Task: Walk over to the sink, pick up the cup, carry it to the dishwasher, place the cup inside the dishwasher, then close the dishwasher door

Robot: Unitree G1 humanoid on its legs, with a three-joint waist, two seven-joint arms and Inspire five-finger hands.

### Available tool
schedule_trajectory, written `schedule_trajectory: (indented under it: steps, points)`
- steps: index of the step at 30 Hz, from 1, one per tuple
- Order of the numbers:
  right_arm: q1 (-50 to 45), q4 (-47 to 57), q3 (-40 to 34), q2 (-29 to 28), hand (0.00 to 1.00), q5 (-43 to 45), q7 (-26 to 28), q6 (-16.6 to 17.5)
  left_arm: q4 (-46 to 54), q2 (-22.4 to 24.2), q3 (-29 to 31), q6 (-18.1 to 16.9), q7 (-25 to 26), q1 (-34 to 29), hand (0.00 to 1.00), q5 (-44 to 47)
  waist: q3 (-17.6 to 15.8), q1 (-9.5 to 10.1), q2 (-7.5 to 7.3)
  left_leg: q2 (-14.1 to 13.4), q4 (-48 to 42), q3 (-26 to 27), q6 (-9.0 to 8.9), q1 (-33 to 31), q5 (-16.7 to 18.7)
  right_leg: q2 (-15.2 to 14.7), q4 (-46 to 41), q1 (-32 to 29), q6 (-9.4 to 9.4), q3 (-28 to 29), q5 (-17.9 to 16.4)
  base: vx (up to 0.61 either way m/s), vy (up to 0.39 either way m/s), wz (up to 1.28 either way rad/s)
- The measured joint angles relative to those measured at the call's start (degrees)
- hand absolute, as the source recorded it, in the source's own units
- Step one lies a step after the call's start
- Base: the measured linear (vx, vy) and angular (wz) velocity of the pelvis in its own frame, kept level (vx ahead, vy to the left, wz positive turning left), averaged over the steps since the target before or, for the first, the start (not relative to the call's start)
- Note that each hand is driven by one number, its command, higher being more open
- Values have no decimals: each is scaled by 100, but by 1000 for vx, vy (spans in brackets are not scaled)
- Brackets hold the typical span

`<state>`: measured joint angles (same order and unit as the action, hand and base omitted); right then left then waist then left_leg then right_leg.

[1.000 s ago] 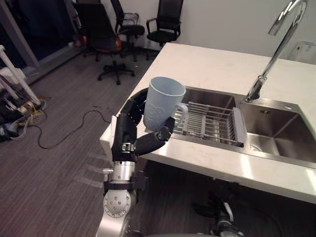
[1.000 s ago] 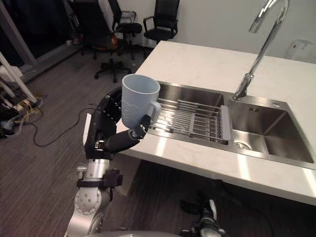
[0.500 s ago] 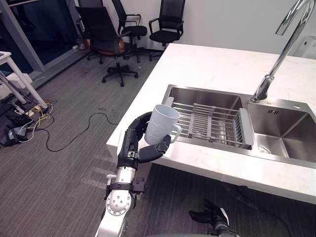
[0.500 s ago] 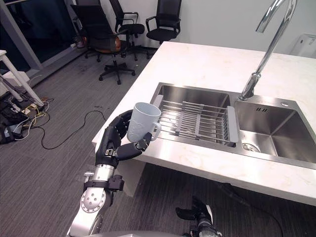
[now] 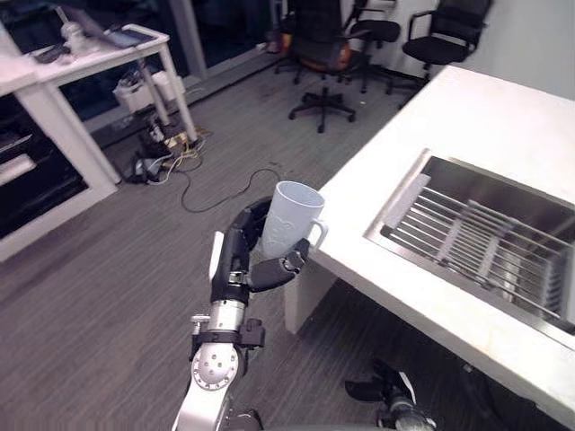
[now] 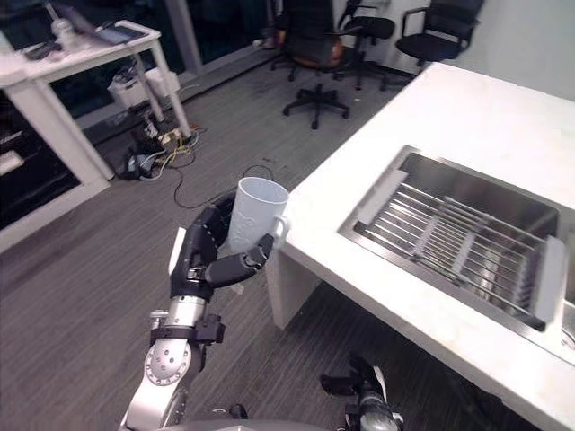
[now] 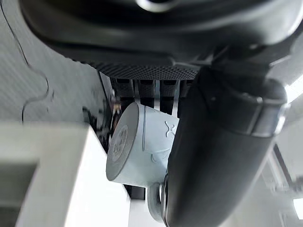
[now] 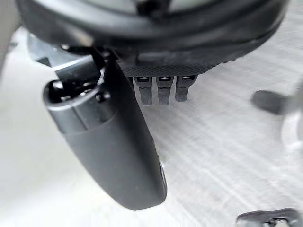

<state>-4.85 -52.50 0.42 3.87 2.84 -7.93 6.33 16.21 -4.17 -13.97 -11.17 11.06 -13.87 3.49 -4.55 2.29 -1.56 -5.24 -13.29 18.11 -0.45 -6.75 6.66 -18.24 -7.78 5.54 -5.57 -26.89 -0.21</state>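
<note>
Left hand (image 5: 237, 260) curled round pale blue cup (image 5: 289, 218), upright, clear of surface (image 5: 422, 126) edge beside hand. Pickup done (carry under way, judged); placing, door closing remain. Right hand (image 8: 118, 151) relaxed, empty.

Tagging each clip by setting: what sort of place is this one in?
Probably an office kitchen area: a white counter with a steel sink stands beside a carpeted floor with swivel chairs and a white desk. The left robot hand holds a cup.
</note>
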Motion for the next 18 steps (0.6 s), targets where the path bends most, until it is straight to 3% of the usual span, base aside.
schedule_trajectory:
  steps: [2,3,4,5,6,9,11,12,13,15,17,18]
  points:
    - [11,52,2,36,90,-9,0,0,7,-10,-33,2,-26,-15,30,-1,-36,-17,34,99,-61,-209,102,53,89,-303,-1057,-268,80,168,-34,-17,194,70]
    - [-53,112,17,18,90,-13,1,-2,41,-16,-81,2,-52,-15,30,0,-75,-35,-23,254,-60,-409,166,131,120,-496,-1930,-566,292,584,71,61,147,88]
    - [-76,121,33,-29,90,-20,9,-7,65,-32,-108,0,-47,-15,30,2,-150,-106,24,270,-73,-673,229,188,150,-289,-2584,-944,343,1341,-320,74,154,96]
    - [-87,139,48,-57,90,-22,15,-8,67,-35,-102,0,-41,-13,30,5,-156,-167,25,269,-67,-810,250,181,147,-53,-2743,-1057,277,1656,-602,109,88,105]
    - [-131,213,125,-86,90,-26,21,-8,67,-35,-116,0,-39,-9,30,30,-167,-225,17,303,-10,-1057,284,194,127,436,-2852,-1268,272,2177,-1018,82,36,84]
    - [-371,646,228,-120,90,-20,11,-9,64,-39,-352,1,-41,13,30,107,-172,-279,-28,547,114,-1578,345,317,100,1297,-2638,-1693,261,2941,-1471,149,-13,100]
    - [-498,954,259,-136,90,-15,-4,-6,69,-34,-559,0,-53,82,30,108,-147,-326,-68,730,57,-1932,292,324,90,1547,-2207,-1776,272,3207,-1450,176,-91,125]
    - [-574,1167,332,-160,90,-13,-16,-5,115,-37,-678,0,-90,150,30,107,-106,-310,-187,967,-113,-2154,243,254,212,1458,-1677,-1737,346,3279,-1069,182,-115,129]
    - [-579,1234,351,-151,90,-14,-17,-1,89,43,-692,2,-149,197,30,105,-139,-326,-119,974,-264,-2252,221,223,326,1408,-1775,-1705,302,3110,-1139,206,-133,117]
    - [-666,1543,427,-80,90,-12,-17,-2,148,222,-878,21,-268,189,30,104,-19,-260,174,673,-663,-2093,75,15,521,1483,-1496,-1412,339,2598,-1150,249,-112,96]
    - [-692,1746,559,-88,90,-18,-17,-1,174,330,-910,19,-321,223,30,105,-24,-149,172,558,-710,-1919,56,37,529,1514,-1329,-1155,339,2384,-1150,180,-78,71]
    - [-701,1919,626,-90,90,-21,-27,7,177,365,-908,18,-351,252,30,109,-25,-155,201,497,-939,-1846,-34,-37,586,1515,-1175,-952,340,2205,-1149,94,-49,76]
